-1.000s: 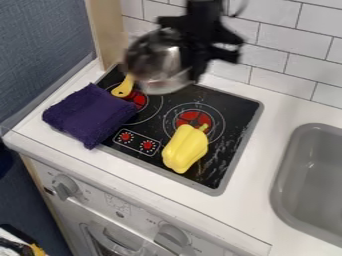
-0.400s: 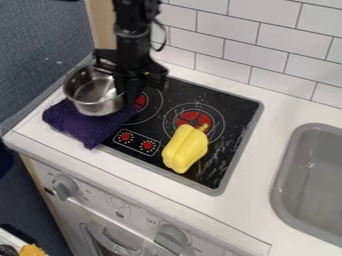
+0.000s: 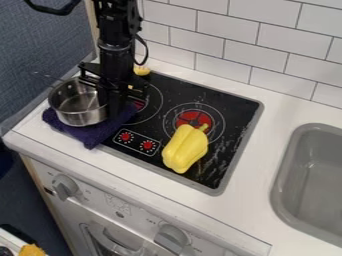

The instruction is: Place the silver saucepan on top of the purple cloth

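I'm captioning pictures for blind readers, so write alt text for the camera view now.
Silver saucepan on or just above a purple cloth, black gripper at its side; a yellow pepper lies on the black stovetop.

White brick-shaped tiles (image 3: 227, 30) line the back; a textured blue-grey wall (image 3: 37, 47) stands left.

I have room over the tabletop (image 3: 258, 165) between cooktop (image 3: 230, 125) and sink (image 3: 286, 172), but the yellow bell pepper (image 3: 185, 149) blocks me low over the cooktop.
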Available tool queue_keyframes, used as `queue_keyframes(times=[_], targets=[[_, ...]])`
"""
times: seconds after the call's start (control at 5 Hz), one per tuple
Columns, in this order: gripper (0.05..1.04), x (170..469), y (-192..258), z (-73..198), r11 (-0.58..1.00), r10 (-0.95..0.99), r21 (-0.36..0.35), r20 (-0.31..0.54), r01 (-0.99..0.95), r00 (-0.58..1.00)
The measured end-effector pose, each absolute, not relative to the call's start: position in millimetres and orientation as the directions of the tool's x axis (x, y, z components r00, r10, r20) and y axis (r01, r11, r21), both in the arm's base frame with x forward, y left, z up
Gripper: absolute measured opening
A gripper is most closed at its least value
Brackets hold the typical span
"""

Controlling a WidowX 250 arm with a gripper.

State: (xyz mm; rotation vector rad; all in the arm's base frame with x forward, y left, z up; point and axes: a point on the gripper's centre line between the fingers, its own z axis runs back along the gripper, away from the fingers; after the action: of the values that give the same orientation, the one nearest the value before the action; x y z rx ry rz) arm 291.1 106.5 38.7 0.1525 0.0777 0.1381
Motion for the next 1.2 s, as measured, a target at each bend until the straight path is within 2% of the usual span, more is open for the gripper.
queue_keyframes(times=[0.4,0.6,1.0,1.2], targets=[[0.105,288,105,38,0.982,0.125,0.152,-0.087,-0.111,0.988],[0.282,287,103,37,0.983,0.127,0.142,-0.087,-0.114,0.988],[0.872,284,91,31,0.989,0.091,0.125,-0.094,-0.078,0.991],[1.006,287,80,59,0.994,0.057,0.093,0.023,-0.059,0.998]])
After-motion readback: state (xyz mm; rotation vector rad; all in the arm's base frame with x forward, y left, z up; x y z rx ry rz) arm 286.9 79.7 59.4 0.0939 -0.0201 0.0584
